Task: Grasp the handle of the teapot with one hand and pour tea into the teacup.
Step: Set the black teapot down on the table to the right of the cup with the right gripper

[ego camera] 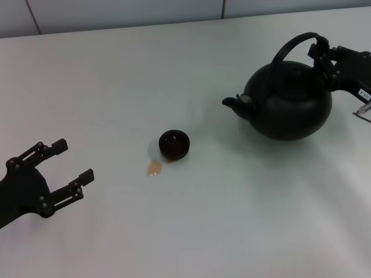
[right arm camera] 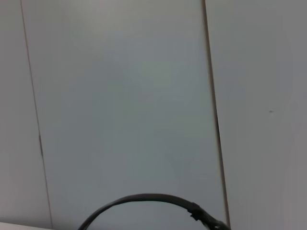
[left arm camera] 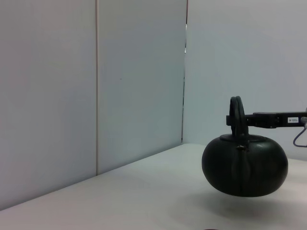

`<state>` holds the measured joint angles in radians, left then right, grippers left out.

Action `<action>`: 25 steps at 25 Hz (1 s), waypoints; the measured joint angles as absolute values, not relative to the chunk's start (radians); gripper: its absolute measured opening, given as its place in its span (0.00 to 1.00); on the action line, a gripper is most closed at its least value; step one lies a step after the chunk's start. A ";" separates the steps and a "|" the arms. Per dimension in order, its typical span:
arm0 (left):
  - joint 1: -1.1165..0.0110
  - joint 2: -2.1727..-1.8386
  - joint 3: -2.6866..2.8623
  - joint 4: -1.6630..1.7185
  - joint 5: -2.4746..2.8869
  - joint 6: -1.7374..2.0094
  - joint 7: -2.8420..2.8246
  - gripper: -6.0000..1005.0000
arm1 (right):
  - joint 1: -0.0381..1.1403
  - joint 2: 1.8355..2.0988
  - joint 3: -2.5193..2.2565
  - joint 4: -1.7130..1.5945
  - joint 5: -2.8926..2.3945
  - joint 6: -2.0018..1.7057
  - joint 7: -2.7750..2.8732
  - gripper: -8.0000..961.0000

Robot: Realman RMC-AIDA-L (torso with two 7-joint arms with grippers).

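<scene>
The glossy black teapot (ego camera: 288,101) is at the right, upright, spout (ego camera: 232,102) pointing left toward the teacup. My right gripper (ego camera: 322,56) is shut on the far right side of the arched handle (ego camera: 293,43). In the left wrist view the teapot (left arm camera: 244,165) hangs slightly above the table, with a shadow below it. The handle's arc also shows in the right wrist view (right arm camera: 144,198). The small black teacup (ego camera: 174,145) stands mid-table, left of the spout; its inside looks dark. A small amber tea puddle (ego camera: 153,168) lies on the table beside the cup. My left gripper (ego camera: 66,165) is open and empty at the lower left.
The white table (ego camera: 232,220) ends at a pale panelled wall (ego camera: 116,14) at the back. The right arm's body and a cable (ego camera: 362,101) reach in from the right edge.
</scene>
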<state>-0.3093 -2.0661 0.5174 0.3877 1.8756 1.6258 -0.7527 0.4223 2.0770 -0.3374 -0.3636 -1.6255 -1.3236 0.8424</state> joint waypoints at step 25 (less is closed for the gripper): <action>-0.307 -2.061 0.519 0.379 1.876 1.634 -0.759 0.80 | 0.387 2.079 -0.327 -0.261 -1.553 -1.301 0.746 0.13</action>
